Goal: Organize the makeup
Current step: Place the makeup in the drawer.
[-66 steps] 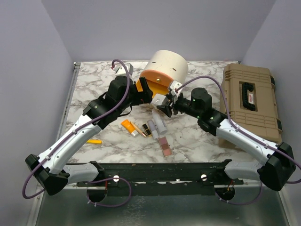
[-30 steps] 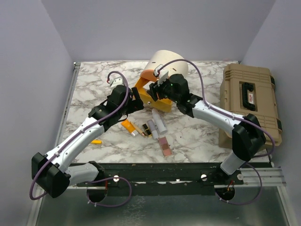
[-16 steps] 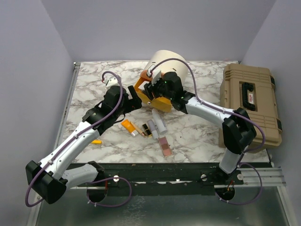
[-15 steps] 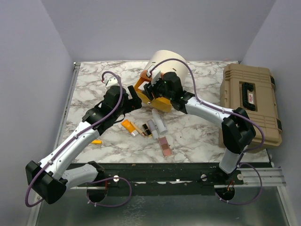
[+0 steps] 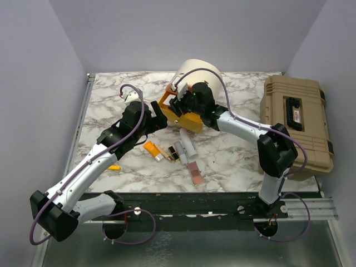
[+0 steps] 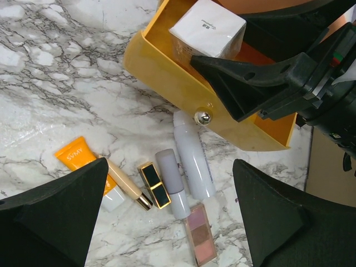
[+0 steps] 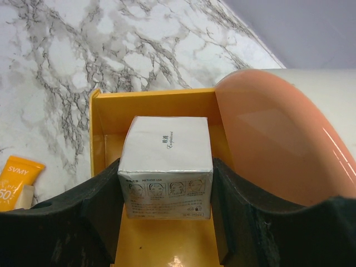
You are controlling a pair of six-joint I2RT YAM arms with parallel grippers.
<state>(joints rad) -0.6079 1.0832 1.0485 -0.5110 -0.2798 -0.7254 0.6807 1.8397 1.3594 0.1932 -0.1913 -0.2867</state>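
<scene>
My right gripper [image 7: 167, 186] is shut on a small white square box [image 7: 167, 158] of makeup, held inside the pulled-out orange drawer [image 7: 161, 105] of the cream cylindrical case [image 5: 199, 71]. Whether the box touches the drawer floor I cannot tell. My left gripper [image 6: 171, 167] hangs open above the makeup on the marble: an orange tube [image 6: 79, 158], a beige stick [image 6: 127, 187], a gold-black lipstick [image 6: 154, 184], two white tubes [image 6: 193, 161] and a pink palette [image 6: 200, 233]. In the top view the row of makeup [image 5: 178, 150] lies in front of the drawer [image 5: 190, 120].
A tan hard toolbox [image 5: 295, 119] fills the right side of the table. A small yellow item [image 5: 113, 167] lies by the left arm. The case's peach front [image 7: 272, 139] stands behind the drawer. A silver knob [image 6: 202, 117] sticks out of the drawer front.
My right gripper has shifted a little left with the white box in the drawer. My left arm has drawn back slightly from the drawer, jaws still wide.
</scene>
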